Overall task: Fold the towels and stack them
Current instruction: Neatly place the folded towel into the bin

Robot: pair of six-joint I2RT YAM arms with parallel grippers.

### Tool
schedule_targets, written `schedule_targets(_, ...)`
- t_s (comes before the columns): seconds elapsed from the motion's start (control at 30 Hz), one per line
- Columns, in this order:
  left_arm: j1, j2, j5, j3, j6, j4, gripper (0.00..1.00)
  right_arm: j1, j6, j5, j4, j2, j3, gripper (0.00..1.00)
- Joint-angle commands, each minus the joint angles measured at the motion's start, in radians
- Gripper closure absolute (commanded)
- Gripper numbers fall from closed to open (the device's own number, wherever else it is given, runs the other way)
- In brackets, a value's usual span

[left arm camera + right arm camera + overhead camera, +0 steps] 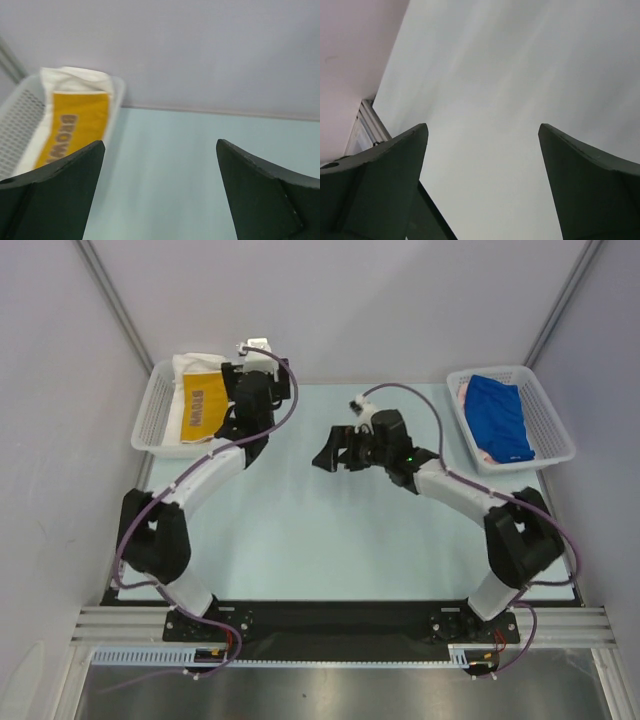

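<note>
A rumpled blue towel [498, 418] lies in the mesh basket [556, 435] at the far right corner of the bench [320, 540], long axis running near to far; the jaws of the right arm [455, 490] hang wide open and empty over mid-bench, pointing left, away from it. The jaws of the left arm [205, 475], equally wide and empty, sit beside the far-left basket [148, 430] (a folded yellow towel [198, 405] tops its pile), so the right arm looks the nearer one to fetch the blue towel.
</note>
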Motion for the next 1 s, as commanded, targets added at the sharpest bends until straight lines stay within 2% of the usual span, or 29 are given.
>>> schedule_targets(0.0, -0.064, -0.127, 0.062, -0.006, -0.312, -0.307, 0.00, -0.050, -0.050, 0.087, -0.077, -0.173, 0.013, 0.00)
schedule_targets(0.03, -0.080, -0.143, 0.093, -0.001, -0.330, -0.433, 0.00, -0.064, -0.049, 0.104, -0.118, -0.205, 0.006, 0.00)
schedule_targets(0.07, -0.097, -0.170, 0.104, 0.003, -0.357, -0.491, 0.00, -0.081, -0.047, 0.123, -0.153, -0.280, -0.005, 0.00)
schedule_targets(0.1, -0.136, -0.189, 0.148, 0.002, -0.400, -0.538, 0.00, -0.108, -0.049, 0.133, -0.166, -0.319, -0.037, 0.00)
schedule_targets(0.23, -0.246, -0.271, 0.246, -0.030, -0.413, -0.701, 0.00, -0.158, -0.058, 0.250, -0.271, -0.529, -0.128, 0.00)
schedule_targets(0.33, -0.267, -0.357, 0.470, -0.118, -0.479, -0.715, 0.00, -0.162, -0.046, 0.385, -0.325, -0.684, -0.215, 0.00)
schedule_targets(0.4, -0.275, -0.406, 0.527, -0.203, -0.486, -0.703, 0.00, -0.165, -0.038, 0.466, -0.354, -0.768, -0.252, 0.00)
schedule_targets(0.47, -0.275, -0.482, 0.579, -0.251, -0.485, -0.697, 0.00, -0.165, -0.033, 0.530, -0.397, -0.811, -0.297, 0.00)
schedule_targets(0.63, -0.275, -0.604, 0.660, -0.336, -0.450, -0.705, 0.00, -0.168, -0.030, 0.575, -0.437, -0.862, -0.353, 0.00)
schedule_targets(0.97, -0.275, -0.657, 0.745, -0.369, -0.402, -0.715, 0.00, -0.173, 0.000, 0.690, -0.411, -0.879, -0.418, 0.00)
